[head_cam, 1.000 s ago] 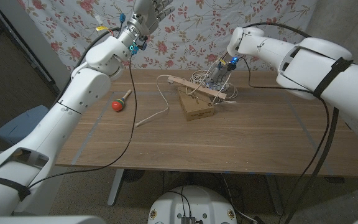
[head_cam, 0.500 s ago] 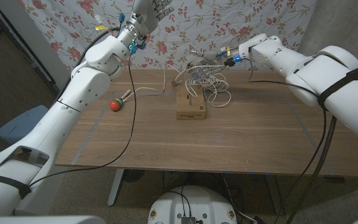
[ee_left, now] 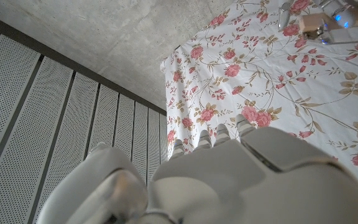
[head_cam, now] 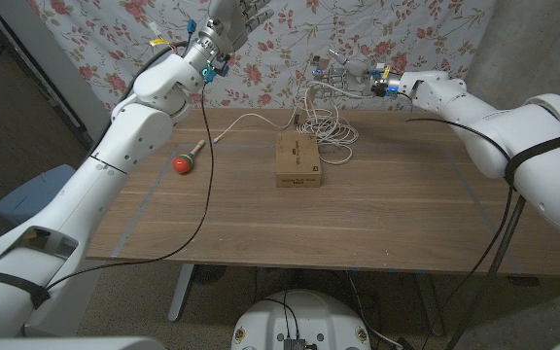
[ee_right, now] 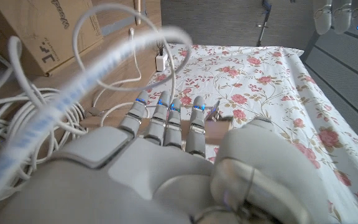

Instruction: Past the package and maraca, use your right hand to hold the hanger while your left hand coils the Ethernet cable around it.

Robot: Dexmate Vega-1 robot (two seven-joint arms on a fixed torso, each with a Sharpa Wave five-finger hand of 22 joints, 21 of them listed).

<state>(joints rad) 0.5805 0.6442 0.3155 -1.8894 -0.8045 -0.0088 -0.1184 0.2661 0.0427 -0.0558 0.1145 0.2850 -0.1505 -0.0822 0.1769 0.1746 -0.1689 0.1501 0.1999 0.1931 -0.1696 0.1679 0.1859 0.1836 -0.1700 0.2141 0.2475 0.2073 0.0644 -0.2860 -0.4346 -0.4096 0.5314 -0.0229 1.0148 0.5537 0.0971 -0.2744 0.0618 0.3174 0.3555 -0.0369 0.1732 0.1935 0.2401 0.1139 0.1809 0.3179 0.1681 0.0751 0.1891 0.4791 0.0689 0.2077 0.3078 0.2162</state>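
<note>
Right hand [head_cam: 363,80] grips the hanger [head_cam: 327,78] aloft over the table's [head_cam: 406,224] far edge.
My left hand [head_cam: 233,17], empty and fingers apart, sits well left; Ethernet cable [head_cam: 327,128] droops from hanger to far-edge coil.

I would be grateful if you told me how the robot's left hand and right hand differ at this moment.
The left hand is raised before the floral curtain with fingers apart, holding nothing; the right hand grips the wooden hanger. The left hand is clear of the white Ethernet cable, whereas cable loops hang from the hanger the right hand holds. Both are lifted above the wooden table.
</note>
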